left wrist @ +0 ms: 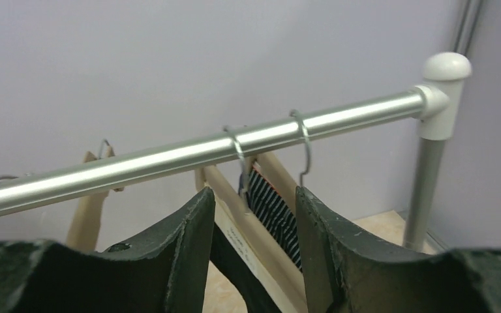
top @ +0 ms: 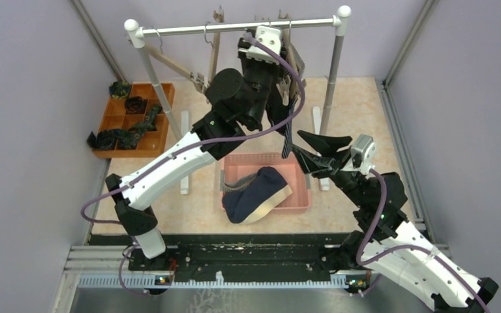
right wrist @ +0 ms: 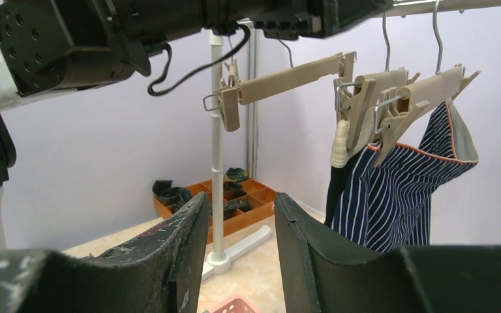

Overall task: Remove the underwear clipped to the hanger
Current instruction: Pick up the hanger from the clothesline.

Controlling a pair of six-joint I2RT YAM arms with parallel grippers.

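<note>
Two pieces of underwear hang from beige clip hangers (right wrist: 424,91) on the silver rail (left wrist: 169,156): a navy white-striped pair (right wrist: 391,195) and a black pair (right wrist: 336,189) beside it. My left gripper (left wrist: 254,195) is up at the rail, open, with a hanger bar (left wrist: 248,241) passing between its fingers untouched and striped cloth (left wrist: 274,208) just behind. Lower and to the right, my right gripper (right wrist: 239,199) stands open and empty, right of the striped pair. A plain navy pair (top: 256,192) and a pale striped pair (top: 280,195) lie in the pink basket (top: 300,176).
An empty beige hanger (right wrist: 287,78) hangs further along the rail. The rack's posts (top: 331,72) and white feet (top: 184,150) flank the basket. An orange divided tray (top: 163,104) with dark rolled bundles sits at the back left. Grey walls enclose the table.
</note>
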